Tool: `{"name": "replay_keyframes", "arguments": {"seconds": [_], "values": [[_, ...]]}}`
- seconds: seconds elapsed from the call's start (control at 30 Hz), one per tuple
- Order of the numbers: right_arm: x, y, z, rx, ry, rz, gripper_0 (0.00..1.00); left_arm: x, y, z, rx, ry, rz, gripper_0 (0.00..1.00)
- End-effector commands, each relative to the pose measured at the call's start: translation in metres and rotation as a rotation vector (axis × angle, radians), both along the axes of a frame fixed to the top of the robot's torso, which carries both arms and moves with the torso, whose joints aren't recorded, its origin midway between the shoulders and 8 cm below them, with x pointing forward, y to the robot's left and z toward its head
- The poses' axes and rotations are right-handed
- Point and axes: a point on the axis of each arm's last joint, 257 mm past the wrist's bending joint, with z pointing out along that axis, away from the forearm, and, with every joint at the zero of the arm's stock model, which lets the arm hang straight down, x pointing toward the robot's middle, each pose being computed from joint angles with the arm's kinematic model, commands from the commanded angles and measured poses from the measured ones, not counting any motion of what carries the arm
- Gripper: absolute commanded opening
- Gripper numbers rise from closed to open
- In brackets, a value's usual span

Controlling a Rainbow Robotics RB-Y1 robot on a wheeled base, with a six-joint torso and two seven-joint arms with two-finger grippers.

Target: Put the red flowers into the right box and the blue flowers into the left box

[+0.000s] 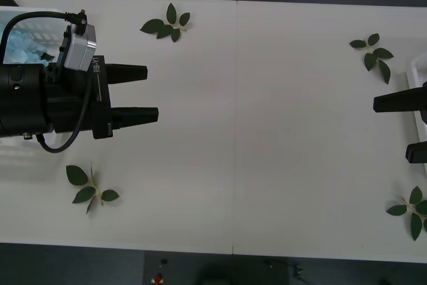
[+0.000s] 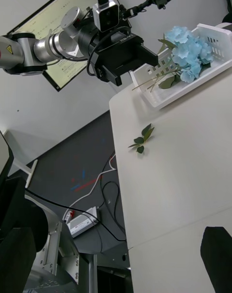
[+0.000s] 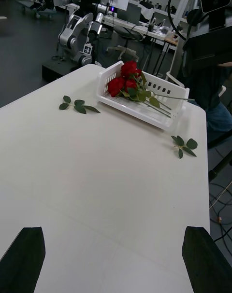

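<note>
Lying together in the right box (image 3: 145, 102), the red flowers (image 3: 124, 83) rest with their blooms bunched at one end of the white slotted basket and their green stems trailing toward the other end, as seen from the left wrist camera. At the opposite end of the table, the blue flowers (image 2: 189, 51) fill the left box (image 2: 203, 76), pale hydrangea heads heaped against its slotted wall with stems and leaves poking out over the rim; in the front view a patch of them (image 1: 23, 41) shows in the box (image 1: 20, 151) beneath the left arm.

Both boxes sit on a long white table (image 1: 267, 131). Four loose leaf sprigs lie on its surface in the front view: one at the far left (image 1: 168, 23), one at the near left (image 1: 90, 188), one at the far right (image 1: 375, 55) and one at the near right (image 1: 412, 210).

The left gripper (image 1: 137, 93) hangs above the table just beside the left box, its black fingers spread apart and holding nothing. The right gripper (image 1: 407, 128) reaches in from the right edge beside the right box's rim (image 1: 419, 71), its fingers likewise parted and empty. A white camera block (image 1: 80, 48) sits on the left wrist.
</note>
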Motion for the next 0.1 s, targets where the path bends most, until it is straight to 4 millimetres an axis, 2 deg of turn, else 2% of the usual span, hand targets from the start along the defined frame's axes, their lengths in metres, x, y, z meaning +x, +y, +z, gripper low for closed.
{"name": "replay_keyframes", "arguments": {"seconds": [0.03, 0.1], "values": [[-0.0022, 0.0063, 0.0079, 0.014, -0.025, 0.021, 1.00, 0.0006, 0.0011, 0.0079, 0.018, -0.014, -0.004, 0.82], [-0.0022, 0.0063, 0.0079, 0.014, -0.025, 0.021, 1.00, 0.0006, 0.0011, 0.0079, 0.018, -0.014, -0.004, 0.82]]}}
